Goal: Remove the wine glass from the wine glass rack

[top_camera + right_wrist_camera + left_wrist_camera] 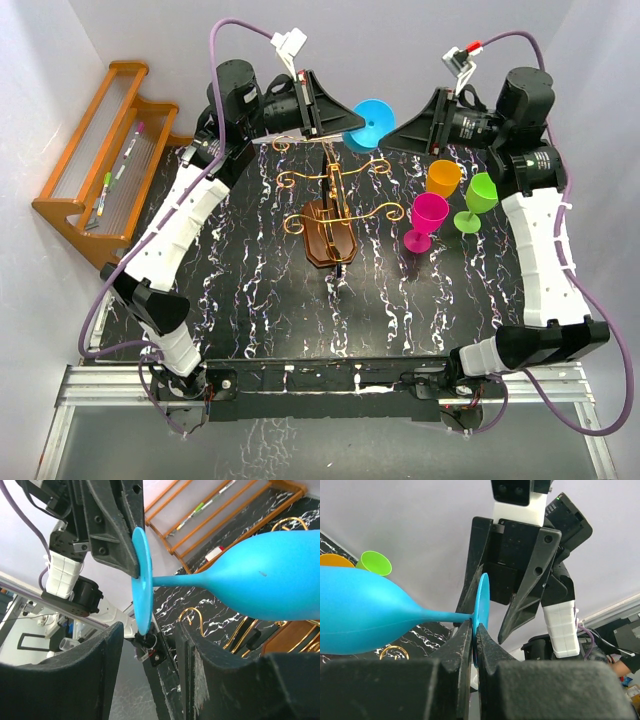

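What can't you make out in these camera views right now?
Left wrist: rim of the blue wine glass, cut off by the left edge.
Right wrist: the same rim, cut off by the right edge.
Left wrist: wine glass rack, one gold curl shows; glass and the left gripper hide the rest.

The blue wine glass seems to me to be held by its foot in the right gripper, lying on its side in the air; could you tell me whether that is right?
Not quite: the left gripper is the one shut on the foot of the blue wine glass, as the left wrist view shows. The right gripper is open next to the foot. The glass is in the air, but upside down, not on its side.
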Robot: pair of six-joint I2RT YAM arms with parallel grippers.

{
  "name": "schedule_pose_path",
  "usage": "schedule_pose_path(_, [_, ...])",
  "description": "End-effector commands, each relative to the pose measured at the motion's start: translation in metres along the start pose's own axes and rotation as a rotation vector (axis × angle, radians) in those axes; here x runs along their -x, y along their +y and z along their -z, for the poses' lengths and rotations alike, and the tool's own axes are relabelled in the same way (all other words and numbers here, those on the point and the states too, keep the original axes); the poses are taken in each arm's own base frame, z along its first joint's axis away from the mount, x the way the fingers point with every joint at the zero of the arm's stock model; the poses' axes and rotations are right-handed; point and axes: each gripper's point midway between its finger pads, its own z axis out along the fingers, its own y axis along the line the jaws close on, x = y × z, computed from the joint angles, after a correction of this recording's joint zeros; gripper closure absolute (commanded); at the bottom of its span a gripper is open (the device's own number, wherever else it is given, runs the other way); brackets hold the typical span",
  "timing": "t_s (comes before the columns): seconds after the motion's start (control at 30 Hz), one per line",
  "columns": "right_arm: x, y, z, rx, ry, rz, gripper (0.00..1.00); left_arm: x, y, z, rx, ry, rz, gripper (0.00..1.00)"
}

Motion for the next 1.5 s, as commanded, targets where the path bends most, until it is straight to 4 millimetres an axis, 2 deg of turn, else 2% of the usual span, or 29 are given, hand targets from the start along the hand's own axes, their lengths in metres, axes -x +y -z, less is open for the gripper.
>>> schedule_pose_path(0.0, [0.005,0.02,-0.006,0.026,-0.002,0.094,0.52,0.007,-0.036,0.008,-0.08,-0.016,-0.08,1.0])
schedule_pose_path(0.13, [0.005,0.018,-0.017,0.022,0.0,0.1,0.53,0.0,-0.031,0.007,-0.072,0.006,-0.071,1.0])
schedule_pose_path(0.2, [0.007,0.014,-0.018,0.003,-0.008,0.106,0.57,-0.003,-0.03,0.007,-0.065,0.017,-0.069,1.0])
schedule_pose_path(0.27, [0.011,0.007,-0.019,-0.04,-0.028,0.116,0.67,-0.007,-0.026,0.009,-0.049,0.025,-0.07,1.0])
schedule_pose_path(0.37, [0.019,-0.008,-0.018,-0.137,-0.074,0.133,0.9,-0.011,-0.018,0.012,-0.005,0.027,-0.07,1.0])
schedule_pose_path(0.47, [0.028,-0.029,-0.009,-0.279,-0.128,0.187,0.92,-0.006,0.0,0.019,0.131,-0.026,-0.059,0.77])
schedule_pose_path(0.57, [0.035,-0.047,0.006,-0.428,-0.173,0.274,0.92,0.004,0.035,0.039,0.386,-0.138,0.027,0.58])
schedule_pose_path(0.63, [0.043,-0.058,0.021,-0.547,-0.219,0.363,0.92,0.006,0.039,0.047,0.429,-0.183,0.076,0.51])
schedule_pose_path(0.7, [0.052,-0.057,0.034,-0.624,-0.273,0.491,0.92,0.005,0.032,0.046,0.397,-0.193,0.132,0.49])
schedule_pose_path(0.73, [0.049,-0.062,0.038,-0.66,-0.278,0.551,0.92,0.003,0.027,0.044,0.374,-0.186,0.159,0.49])
schedule_pose_path(0.9, [0.047,-0.043,0.044,-0.66,-0.346,0.935,0.92,0.0,0.011,0.035,0.291,-0.144,0.258,0.48])
schedule_pose_path(1.0, [0.044,-0.029,0.039,-0.62,-0.37,1.076,0.92,-0.001,0.007,0.031,0.272,-0.122,0.288,0.47])
schedule_pose_path(1.17, [0.033,-0.021,0.017,-0.563,-0.318,1.201,0.92,-0.005,0.005,0.028,0.244,-0.11,0.328,0.47])
schedule_pose_path(1.47, [0.016,-0.015,-0.016,-0.551,-0.262,1.278,0.92,-0.002,-0.002,0.031,0.223,-0.129,0.336,0.48])
